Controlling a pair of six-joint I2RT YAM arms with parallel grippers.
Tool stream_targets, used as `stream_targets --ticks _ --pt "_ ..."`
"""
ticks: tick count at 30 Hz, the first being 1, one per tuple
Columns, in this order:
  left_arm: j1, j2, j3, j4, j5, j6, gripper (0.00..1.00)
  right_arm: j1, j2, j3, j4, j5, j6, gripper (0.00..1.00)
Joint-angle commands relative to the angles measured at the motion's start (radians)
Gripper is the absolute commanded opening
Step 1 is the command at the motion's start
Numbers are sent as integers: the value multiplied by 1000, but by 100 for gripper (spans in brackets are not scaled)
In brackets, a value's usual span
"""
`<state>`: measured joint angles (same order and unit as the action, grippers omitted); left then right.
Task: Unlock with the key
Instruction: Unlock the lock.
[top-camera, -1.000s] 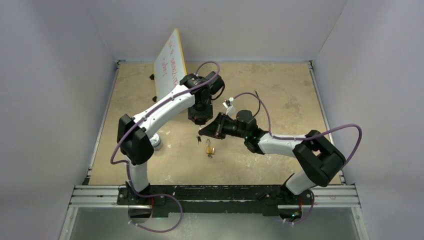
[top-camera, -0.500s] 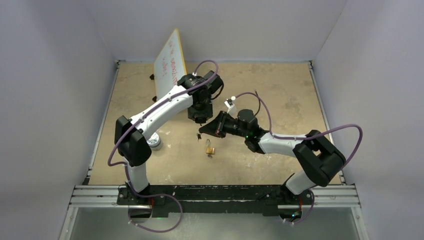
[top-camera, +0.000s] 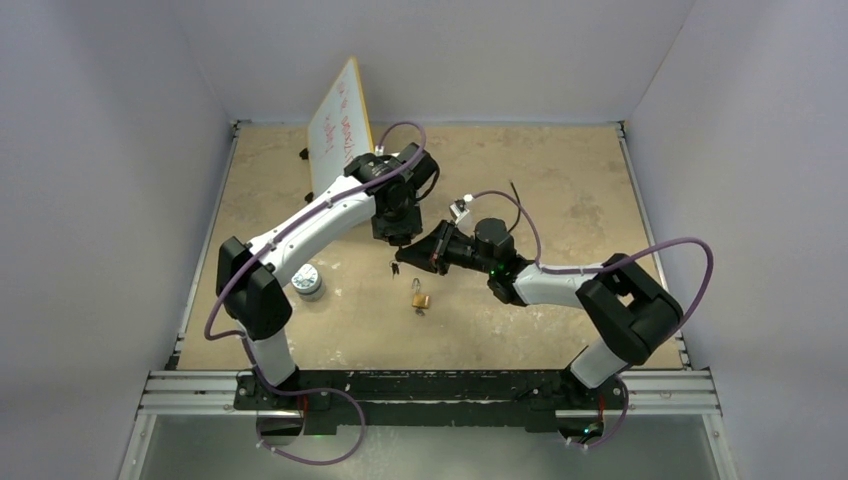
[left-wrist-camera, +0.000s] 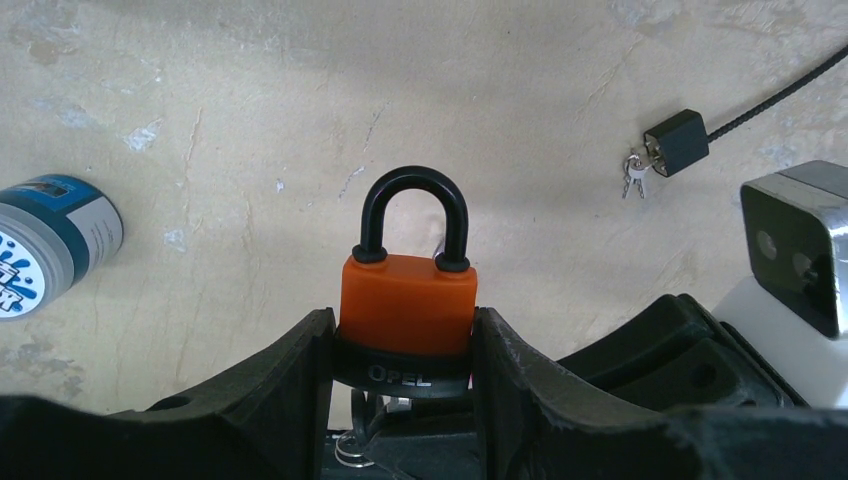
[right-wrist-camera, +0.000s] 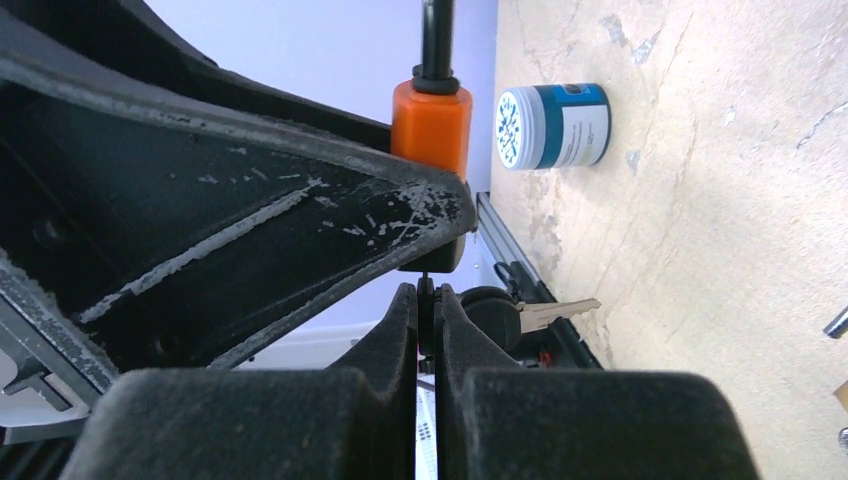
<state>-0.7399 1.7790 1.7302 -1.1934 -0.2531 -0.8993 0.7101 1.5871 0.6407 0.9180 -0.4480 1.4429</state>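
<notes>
With the left gripper clamped on the padlock and the right gripper pinched shut on the key just under the padlock's base, I'd roll the right wrist slowly, keeping the key square to that base.

Left jaws parted, right jaws pinched.

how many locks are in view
3. An orange padlock sits in the left gripper, a brass padlock lies on the table, and a small black cable lock with keys lies farther off.
</notes>
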Motion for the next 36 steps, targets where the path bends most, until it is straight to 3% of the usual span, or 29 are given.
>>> stream_targets --ticks 1,6,18,26,29,36 --pt "-3 -85 -28 6 60 -45 0 -19 21 53 86 70 101 0" --pt "-3 -118 -68 48 85 -71 0 -19 23 53 96 113 158 0" --pt "-1 -178 -175 114 160 -94 0 -48 30 174 -116 270 92 0" --pt "16 -210 -203 129 204 -79 0 -99 -25 214 -136 267 -258 0" --pt "30 -229 -216 154 243 -70 0 -114 -16 222 -113 189 -415 0" --pt "44 -271 -267 215 294 -62 0 -141 -33 207 -80 95 -517 0"
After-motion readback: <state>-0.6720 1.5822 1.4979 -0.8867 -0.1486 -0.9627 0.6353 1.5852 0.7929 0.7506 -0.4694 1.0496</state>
